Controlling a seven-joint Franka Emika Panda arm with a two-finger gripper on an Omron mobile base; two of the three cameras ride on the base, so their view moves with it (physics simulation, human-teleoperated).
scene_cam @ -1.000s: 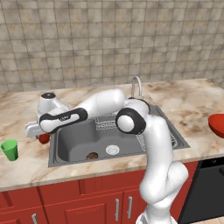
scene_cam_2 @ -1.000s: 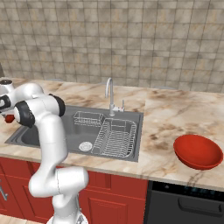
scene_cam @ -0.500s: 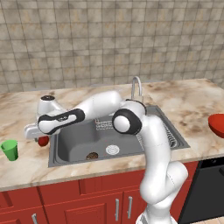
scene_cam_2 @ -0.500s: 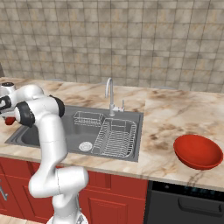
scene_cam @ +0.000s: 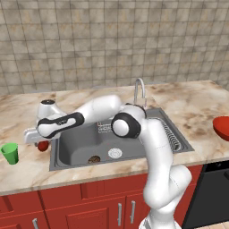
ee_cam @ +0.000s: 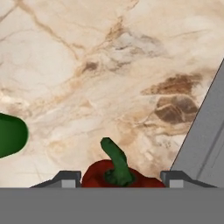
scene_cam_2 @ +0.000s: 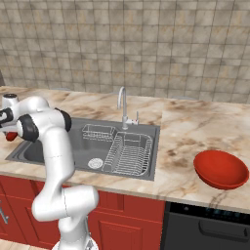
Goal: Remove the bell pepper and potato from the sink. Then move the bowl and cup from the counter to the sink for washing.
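My gripper (ee_cam: pixel 120 179) is shut on the bell pepper (ee_cam: pixel 114 175), a glossy red one with a green stem, low over the marble counter just left of the sink (scene_cam: pixel 76 143). From the left base view the bell pepper (scene_cam: pixel 43 145) hangs under the hand beside the sink's left rim. The potato (scene_cam: pixel 94 159) lies on the sink floor near the drain. The green cup (scene_cam: pixel 10 153) stands on the counter left of the pepper, and it shows at the left edge of the hand view as the cup (ee_cam: pixel 11 134). The red bowl (scene_cam_2: pixel 220 168) rests on the counter far right.
A chrome faucet (scene_cam: pixel 139 89) rises behind the basin. Wire dish racks (scene_cam_2: pixel 129 154) fill the sink's right half. The sink's grey rim (ee_cam: pixel 203 135) runs close on the right of the hand view. A dishwasher front (scene_cam_2: pixel 210 229) sits below the bowl.
The hand with the bell pepper has sunk slightly toward the counter left of the sink. Its grip is unchanged.
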